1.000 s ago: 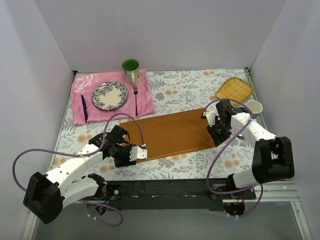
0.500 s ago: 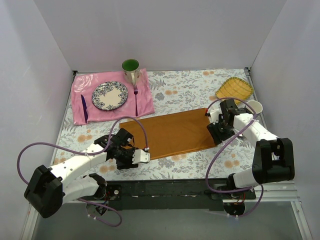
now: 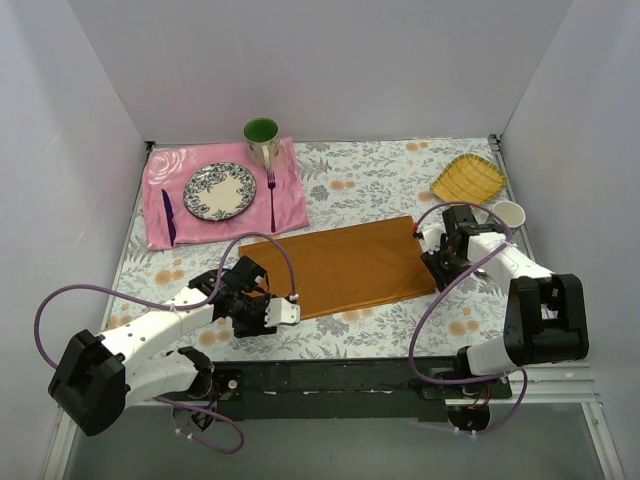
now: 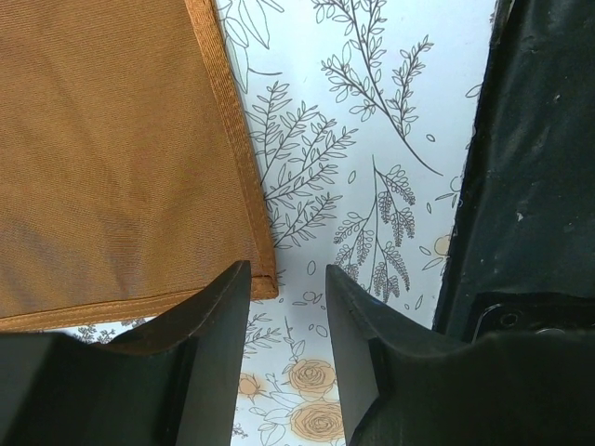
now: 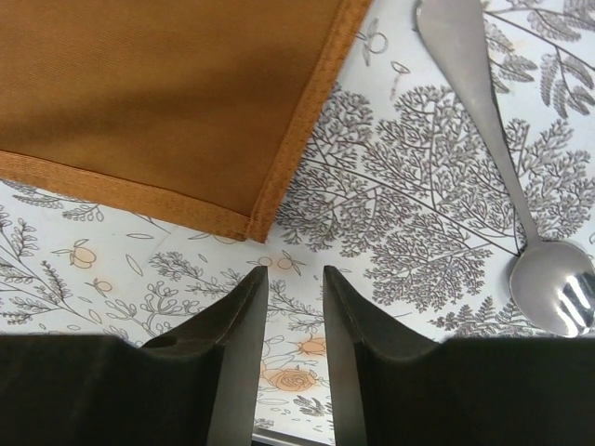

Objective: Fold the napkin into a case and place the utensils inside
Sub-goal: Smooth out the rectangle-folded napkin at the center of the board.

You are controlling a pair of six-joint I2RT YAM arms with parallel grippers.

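The rust-orange napkin (image 3: 340, 265) lies flat as a long rectangle in the middle of the table. My left gripper (image 3: 287, 312) is open and empty just off the napkin's near left corner (image 4: 256, 279); in the left wrist view (image 4: 286, 271) the napkin's corner shows between the jaws. My right gripper (image 3: 437, 272) is slightly open and empty just off the napkin's right end, with a napkin corner (image 5: 253, 228) ahead of it in the right wrist view (image 5: 294, 274). A silver spoon (image 5: 483, 102) lies on the tablecloth right of that corner. A purple fork (image 3: 271, 198) and a purple knife (image 3: 168, 215) lie on the pink cloth.
The pink cloth (image 3: 290, 205) at the back left carries a patterned plate (image 3: 219, 191). A green cup (image 3: 261, 140) stands behind it. A yellow woven dish (image 3: 468, 180) and a white cup (image 3: 508, 214) are at the right. The black base rail (image 4: 539, 158) runs along the near edge.
My right gripper has slid right, off the napkin to just past its right end. My left gripper moved only slightly at the near left corner, then stayed. The napkin lies a little flatter.
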